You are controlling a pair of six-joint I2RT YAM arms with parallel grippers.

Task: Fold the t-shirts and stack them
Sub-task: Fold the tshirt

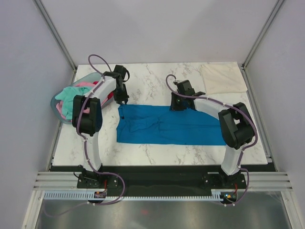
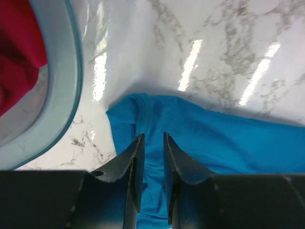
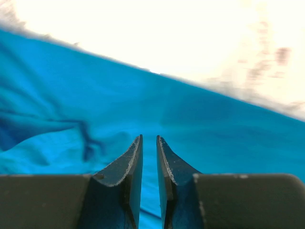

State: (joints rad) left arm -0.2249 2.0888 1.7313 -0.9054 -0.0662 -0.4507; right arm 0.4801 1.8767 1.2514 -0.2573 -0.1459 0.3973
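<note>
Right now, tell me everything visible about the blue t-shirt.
The blue t-shirt is bright blue soft cloth. It lies as a wide wrinkled band across the middle of the marble table, seemingly folded lengthwise, with its left end bunched. The left hand sits at its far left corner beside the basket, and the right hand at its far edge. Each has narrow jaws with blue cloth just below them, not pinching it. The corner looks slightly lifted.

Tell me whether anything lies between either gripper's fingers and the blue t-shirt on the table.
Nothing visible does. The left gripper sits at the far left corner of the blue t-shirt, the right gripper at its far edge; both wrist views show only blue cloth at the fingers.
</note>
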